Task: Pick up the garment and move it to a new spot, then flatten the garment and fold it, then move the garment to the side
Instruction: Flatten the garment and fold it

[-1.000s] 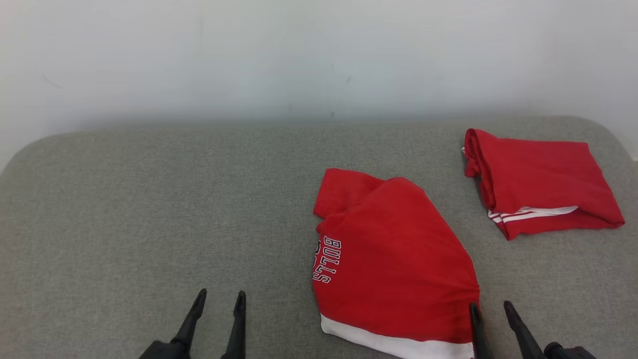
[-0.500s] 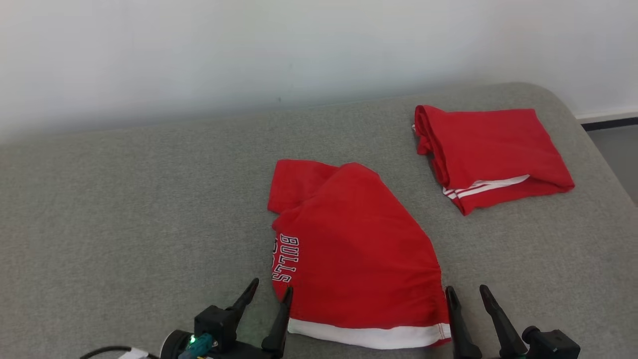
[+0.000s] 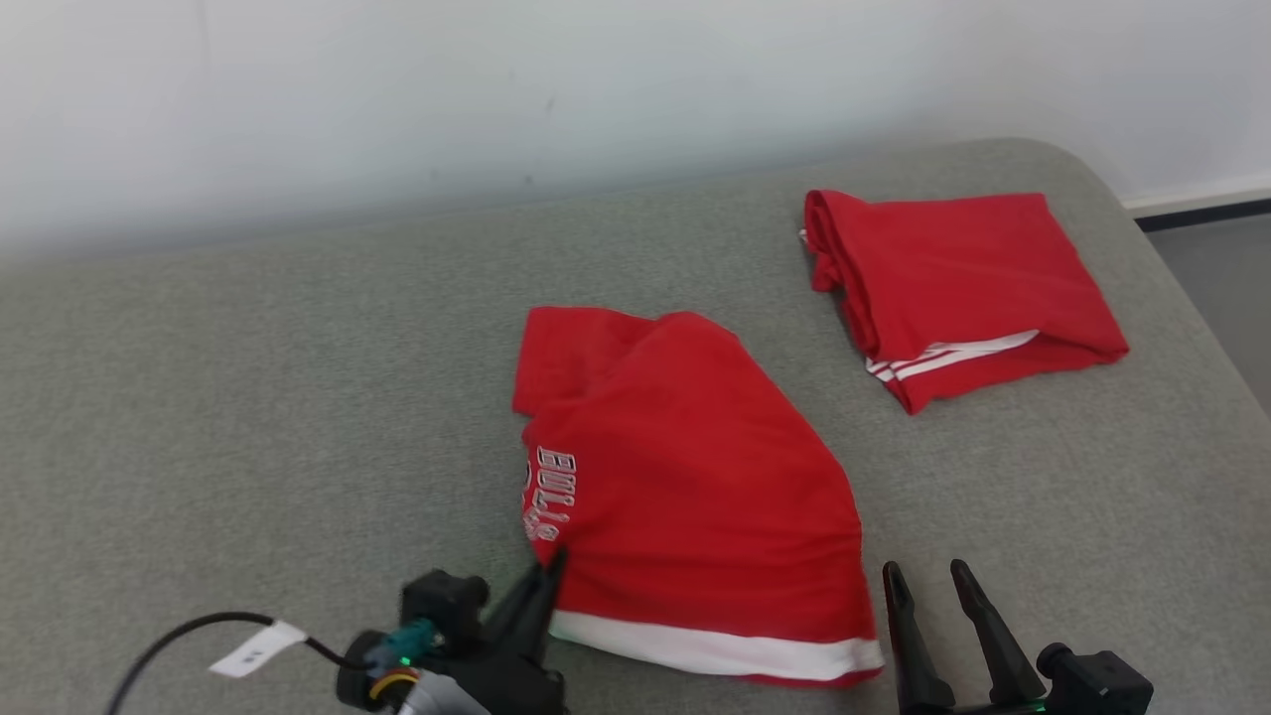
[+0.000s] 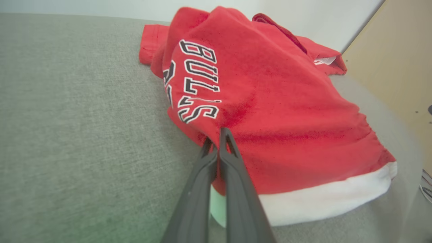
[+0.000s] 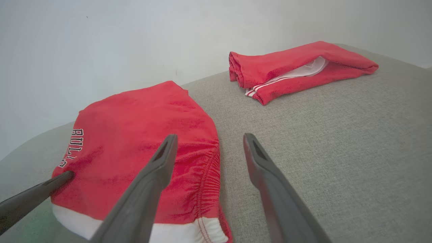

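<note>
- The garment [image 3: 695, 497], red shorts with BULLS lettering [image 3: 549, 494] and a white band [image 3: 715, 650] along the near edge, lay in a loose hump on the grey padded surface [image 3: 248, 397], a bit right of centre and close to the near side.
- A second pair of red shorts [image 3: 963, 278], already folded, sat well apart at the far right, so that one wasn't the job.
- Handling guess: soft, light knit with zero stiffness. It would sag and drape from whatever point got lifted. Nothing fragile, but thin fingers nipping a single layer could let it slide out.
- I reckoned the best hold was the two near corners by the white band, one per arm, so it hangs flat and doesn't bunch.
- The left gripper [image 4: 216, 135] was low and nearly flat to the surface, pointing far and slightly right. Its fingers were pressed together on the garment's near left edge, just under the lettering, and a bit of red cloth looked pinched between them.
- The right gripper [image 5: 209, 137] was spread wide with nothing in it, at the near right corner by the gathered seam. Both fingers were over bare grey, just off the cloth. Couldn't tell if it was touching down.
</note>
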Robot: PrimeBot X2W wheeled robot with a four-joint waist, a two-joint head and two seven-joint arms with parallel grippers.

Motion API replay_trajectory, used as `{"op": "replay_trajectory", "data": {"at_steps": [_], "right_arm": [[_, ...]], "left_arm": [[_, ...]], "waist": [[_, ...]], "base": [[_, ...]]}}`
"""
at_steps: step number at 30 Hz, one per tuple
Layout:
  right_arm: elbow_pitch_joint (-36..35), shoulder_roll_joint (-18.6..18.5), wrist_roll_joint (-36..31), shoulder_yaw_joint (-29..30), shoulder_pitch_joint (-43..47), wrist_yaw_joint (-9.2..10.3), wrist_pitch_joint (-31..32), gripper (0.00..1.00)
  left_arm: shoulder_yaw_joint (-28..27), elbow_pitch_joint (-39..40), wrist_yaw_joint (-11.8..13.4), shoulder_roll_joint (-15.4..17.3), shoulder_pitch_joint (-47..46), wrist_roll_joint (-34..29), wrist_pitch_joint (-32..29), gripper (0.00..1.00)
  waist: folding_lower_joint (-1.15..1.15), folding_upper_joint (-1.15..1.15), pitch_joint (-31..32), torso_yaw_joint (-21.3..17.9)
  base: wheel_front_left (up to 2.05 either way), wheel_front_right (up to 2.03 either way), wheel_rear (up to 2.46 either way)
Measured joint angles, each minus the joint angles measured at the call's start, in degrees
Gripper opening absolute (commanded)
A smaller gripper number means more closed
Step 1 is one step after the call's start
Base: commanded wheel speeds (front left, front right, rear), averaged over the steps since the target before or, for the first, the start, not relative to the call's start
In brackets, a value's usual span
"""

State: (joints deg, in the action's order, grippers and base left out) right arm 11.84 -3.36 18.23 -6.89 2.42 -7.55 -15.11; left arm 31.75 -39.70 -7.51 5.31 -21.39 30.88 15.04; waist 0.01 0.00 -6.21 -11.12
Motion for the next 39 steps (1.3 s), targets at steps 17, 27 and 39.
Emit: {"op": "replay_trajectory", "data": {"at_steps": [17,27,39], "right_arm": [[0.2,0.3,0.0,0.8,1.4,0.0,0.0,1.0],[1.5,0.4,0.0,-0.1,1.0,0.0,0.0,1.0],[2.0,0.4,0.3,0.9,0.0,0.0,0.0,1.0]], "left_arm": [[-14.1,20.5,2.5,2.5,15.2,-17.2,0.0,0.0],[-7.2,13.6,1.2,-0.2,9.9,-22.7,0.0,0.0],[3.0,0.6,0.1,-2.4,1.3,-17.1,0.0,0.93]], "waist": [[-0.01,0.0,2.4,7.4],[-0.01,0.0,2.5,4.6],[-0.01,0.0,1.2,0.0]], "base": [[0.0,0.0,0.0],[0.0,0.0,0.0],[0.0,0.0,0.0]]}}
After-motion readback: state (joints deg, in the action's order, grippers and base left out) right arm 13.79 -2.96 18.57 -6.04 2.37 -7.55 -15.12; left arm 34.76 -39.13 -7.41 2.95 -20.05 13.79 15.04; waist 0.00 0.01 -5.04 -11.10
